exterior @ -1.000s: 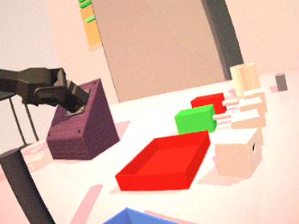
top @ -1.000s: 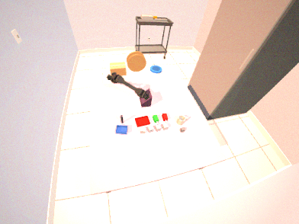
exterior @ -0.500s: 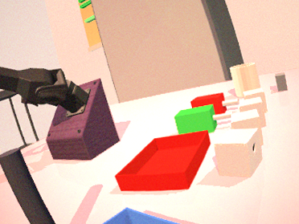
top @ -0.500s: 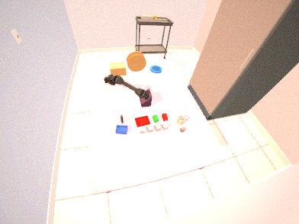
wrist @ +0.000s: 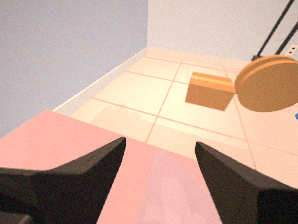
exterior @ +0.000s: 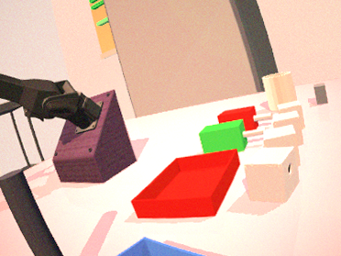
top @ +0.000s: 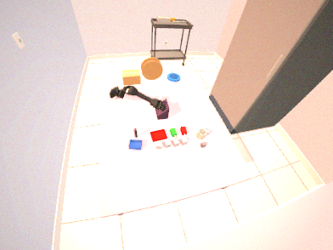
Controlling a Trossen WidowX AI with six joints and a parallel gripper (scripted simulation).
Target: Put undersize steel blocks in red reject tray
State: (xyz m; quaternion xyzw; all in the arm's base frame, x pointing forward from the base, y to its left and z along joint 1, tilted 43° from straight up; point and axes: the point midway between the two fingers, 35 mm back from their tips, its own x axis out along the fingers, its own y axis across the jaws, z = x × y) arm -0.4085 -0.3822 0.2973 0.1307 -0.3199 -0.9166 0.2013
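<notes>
With twelve at the top of the overhead view, the black gripper (top: 114, 92) (wrist: 160, 143) is held at ten o'clock from the purple wedge-shaped mount (top: 162, 114) (exterior: 94, 149), jaws apart, nothing gripped. The green block-handled gauge (top: 173, 133) (exterior: 222, 138) is seen at three o'clock from the red open tray (top: 159, 135) (exterior: 185, 185); pale steel blocks (top: 183, 141) (exterior: 268, 175) are lined up around six o'clock from the gauge.

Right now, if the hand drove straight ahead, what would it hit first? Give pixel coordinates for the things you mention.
Probably the tiled floor (top: 85, 146) (wrist: 135, 120); the tan box (top: 131, 79) (wrist: 207, 95) sits right of the line of the hand (top: 114, 92) (wrist: 160, 143). Depth is unclear, so the pink surface's edge (wrist: 90, 124) might catch it.
</notes>
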